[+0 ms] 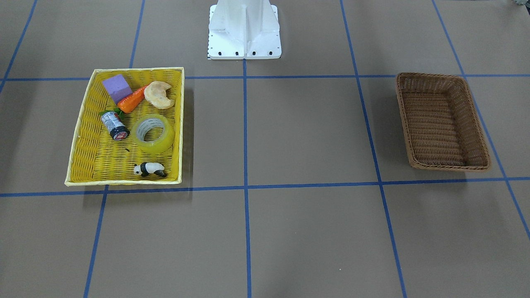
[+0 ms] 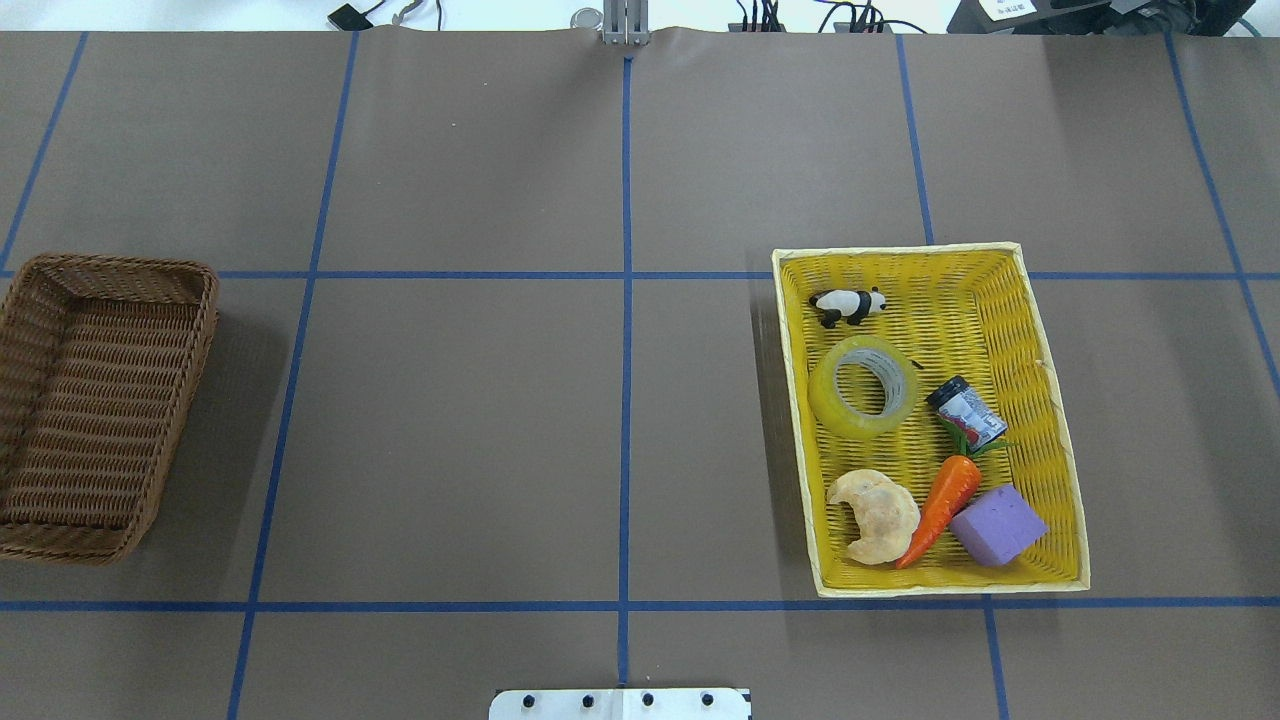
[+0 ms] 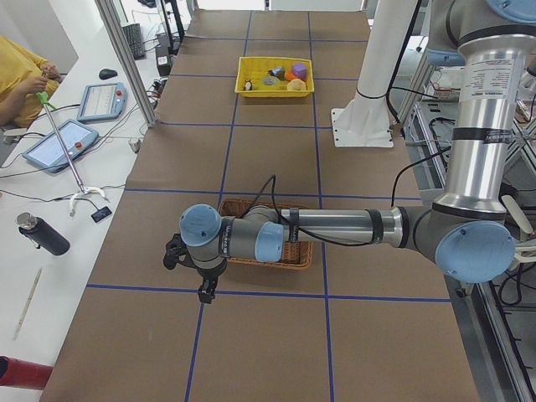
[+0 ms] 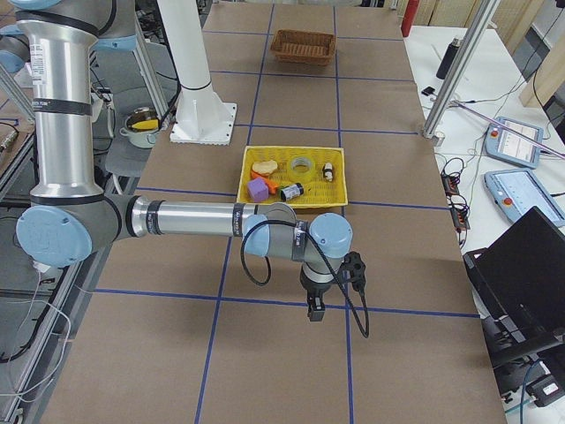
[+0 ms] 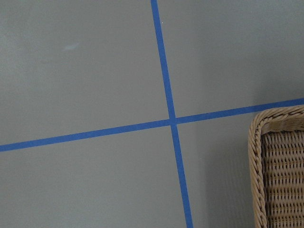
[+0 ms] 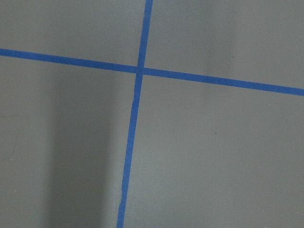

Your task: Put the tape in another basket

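The tape (image 1: pixel 153 132), a yellow-green roll, lies flat in the yellow tray (image 1: pixel 103 163), between a small can and a toy panda; it also shows in the overhead view (image 2: pixel 863 385). The brown wicker basket (image 1: pixel 439 120) stands empty at the other end of the table (image 2: pixel 90 400). My left gripper (image 3: pixel 203 293) hangs over the table just beyond the basket, and the left wrist view catches the basket's corner (image 5: pixel 280 171). My right gripper (image 4: pixel 315 309) hangs over bare table beyond the tray (image 4: pixel 265 199). I cannot tell whether either is open.
The tray also holds a grey can (image 2: pixel 966 410), a toy carrot (image 2: pixel 942 505), a purple block (image 2: pixel 998 525), a croissant (image 2: pixel 878 515) and a panda (image 2: pixel 848 305). The white robot base (image 1: pixel 244 37) stands at mid-table. Blue tape lines grid the table.
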Robot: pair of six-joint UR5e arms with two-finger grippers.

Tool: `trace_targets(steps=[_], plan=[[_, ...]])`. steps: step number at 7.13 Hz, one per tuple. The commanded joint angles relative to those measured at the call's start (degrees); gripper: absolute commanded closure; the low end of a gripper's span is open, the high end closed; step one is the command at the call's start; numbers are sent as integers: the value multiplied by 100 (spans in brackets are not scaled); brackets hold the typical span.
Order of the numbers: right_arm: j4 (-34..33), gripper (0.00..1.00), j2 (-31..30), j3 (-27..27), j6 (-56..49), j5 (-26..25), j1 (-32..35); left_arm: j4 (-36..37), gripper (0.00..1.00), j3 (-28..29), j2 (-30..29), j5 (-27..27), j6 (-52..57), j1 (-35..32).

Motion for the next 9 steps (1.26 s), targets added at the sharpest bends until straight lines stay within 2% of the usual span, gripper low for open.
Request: trace_targets(steps=[1,5,7,8,9], plan=[[0,0,0,9,1,0,-4,16,1,-38,-26,-9,-52,6],[9,0,35,140,-17,-26,-4,25,1,-249,-43,62,-79,6],[96,0,79,595,-8,61,-30,16,1,-284,-79,53,-88,7],[340,0,79,632,9,53,-30,-158,1,-345,-96,27,-71,-2],[900,0,79,615,18,61,-30,-586,1,-355,-88,35,-79,-2]])
